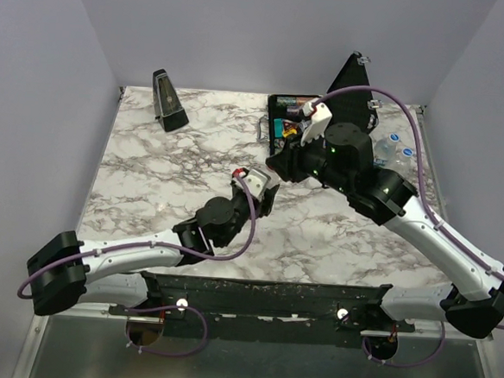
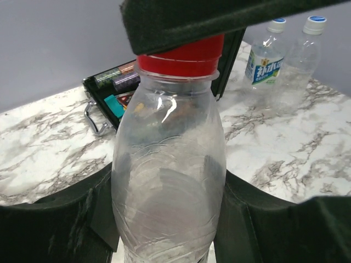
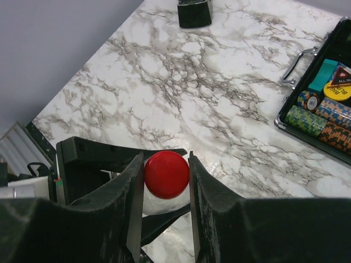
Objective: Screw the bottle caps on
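A clear plastic bottle [image 2: 167, 181] stands upright between the fingers of my left gripper [image 2: 169, 213], which is shut on its body. The bottle's mouth carries a plain red bottle cap [image 2: 184, 57]. My right gripper [image 3: 166, 163] reaches down from above and is shut on that red cap [image 3: 166, 174], one finger against each side. In the top view the two grippers meet at mid-table, left gripper [image 1: 252, 189] below right gripper [image 1: 275, 166]. Two more clear bottles stand at the far right with blue and white caps [image 2: 277, 24] [image 2: 316, 22] on their necks.
An open black case [image 1: 273, 113] of striped poker chips lies at the back, its lid [image 1: 350, 79] raised. Its edge [image 3: 285, 123] shows in the right wrist view. A black wedge-shaped object [image 1: 168, 101] stands at the back left. The capped bottles [image 1: 395, 147] stand right of the case.
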